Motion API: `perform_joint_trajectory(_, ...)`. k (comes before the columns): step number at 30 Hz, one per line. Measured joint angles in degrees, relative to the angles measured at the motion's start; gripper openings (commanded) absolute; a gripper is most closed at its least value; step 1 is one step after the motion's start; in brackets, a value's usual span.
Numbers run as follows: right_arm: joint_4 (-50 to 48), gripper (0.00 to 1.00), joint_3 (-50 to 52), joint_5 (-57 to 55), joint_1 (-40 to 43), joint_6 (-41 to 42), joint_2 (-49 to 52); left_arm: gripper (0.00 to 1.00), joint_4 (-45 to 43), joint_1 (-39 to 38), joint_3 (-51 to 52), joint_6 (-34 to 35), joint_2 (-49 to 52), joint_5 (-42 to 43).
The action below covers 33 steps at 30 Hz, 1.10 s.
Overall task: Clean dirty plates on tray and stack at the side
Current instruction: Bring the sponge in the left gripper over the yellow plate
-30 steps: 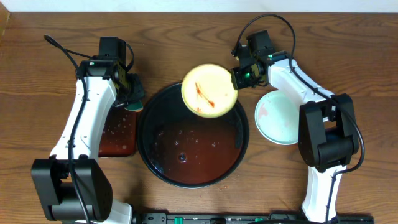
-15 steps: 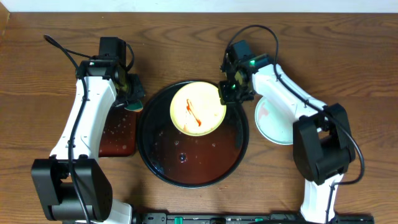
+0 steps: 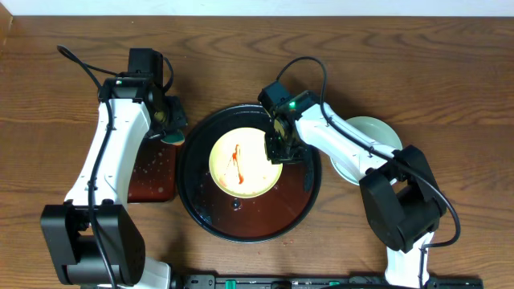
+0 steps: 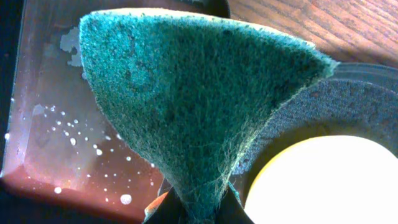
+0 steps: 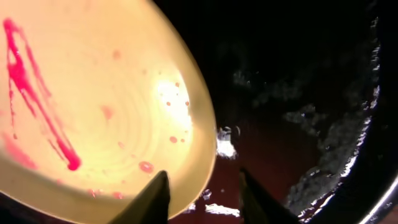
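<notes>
Within the tray (image 3: 241,221), yellow plate (image 3: 245,163) face-up

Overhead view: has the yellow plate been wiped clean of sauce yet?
No, red sauce streaks run across the face of the yellow plate.

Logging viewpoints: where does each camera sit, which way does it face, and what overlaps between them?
Overhead: above the table, facing straight down; both arms, tray, mint plate.
Left wrist: behind the left hand, facing down past its clamped sponge; fingertips show.
Right wrist: behind the right hand, facing the tray floor; fingers straddle the yellow plate rim.
Shared: all three show the yellow plate.
</notes>
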<state>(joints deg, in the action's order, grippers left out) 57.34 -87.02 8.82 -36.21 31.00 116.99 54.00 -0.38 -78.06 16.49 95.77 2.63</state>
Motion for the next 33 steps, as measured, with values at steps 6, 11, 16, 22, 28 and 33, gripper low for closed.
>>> perform_joint_trajectory(6, -5.73, 0.22, 1.62, -0.92, 1.03, -3.69, 0.00, 0.07, 1.55, -1.03, 0.11, 0.00, 0.00, 2.82)
perform_joint_trajectory(11, -11.06, 0.03, 5.66, 0.07, 2.10, -6.25, 0.00, 0.07, 1.57, -5.07, 0.46, 0.00, 0.00, 5.25)
perform_joint_trajectory(16, -14.29, 0.01, 8.68, 1.95, 2.29, -5.77, -0.42, 0.07, 1.75, -9.33, 0.52, 0.02, 0.00, 6.47)
perform_joint_trajectory(22, -16.28, 0.01, 10.03, 2.08, 2.32, -4.46, -1.03, 0.07, 1.14, -12.63, 0.74, 0.02, 0.00, 6.23)
perform_joint_trajectory(28, -16.61, 0.01, 10.27, 2.08, 2.32, -4.24, -1.18, 0.07, -1.11, -17.03, 3.02, 0.66, 1.18, 3.37)
perform_joint_trajectory(33, -16.63, 0.01, 10.29, 2.08, 2.27, -4.24, -1.18, 0.07, -1.73, -18.97, 5.35, 1.31, 6.40, 2.45)
